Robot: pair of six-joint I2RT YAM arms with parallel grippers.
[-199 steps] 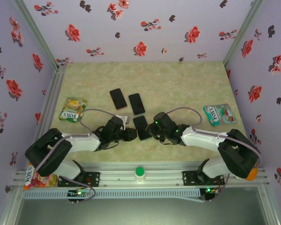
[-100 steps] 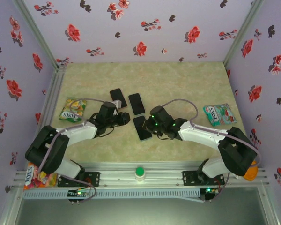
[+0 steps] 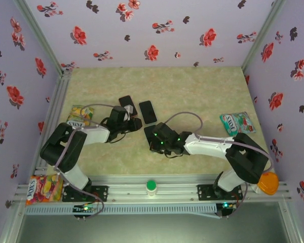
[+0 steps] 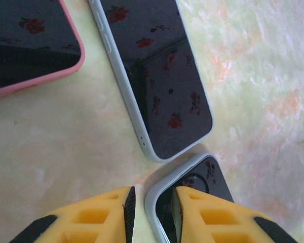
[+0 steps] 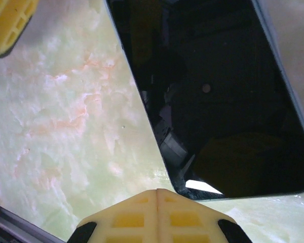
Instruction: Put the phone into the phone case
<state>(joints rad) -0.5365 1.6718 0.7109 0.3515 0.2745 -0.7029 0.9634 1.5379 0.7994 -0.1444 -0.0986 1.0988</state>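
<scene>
Nearest, the right gripper has its fingers pressed together with nothing between them, its tip right at the near corner of the phone. The phone lies screen-up around the middle of the bench. A thin grey rim runs along the phone's right long edge, and I take it for the phone case; along the left long edge I cannot make out a rim. At the far-left corner of the same pair, the left gripper is spread narrowly. One finger stands outside the grey rim and the other over the dark inside, with slivers of gap either side, so it straddles the wall rather than pinching it. By my reading the phone already sits in the case, or mostly so. What seems left is working the rim over the remaining edge and corner and pressing the phone home. Just beyond lie a white-rimmed phone and, farther left, a pink-rimmed phone, both flat and apart from the grippers.
</scene>
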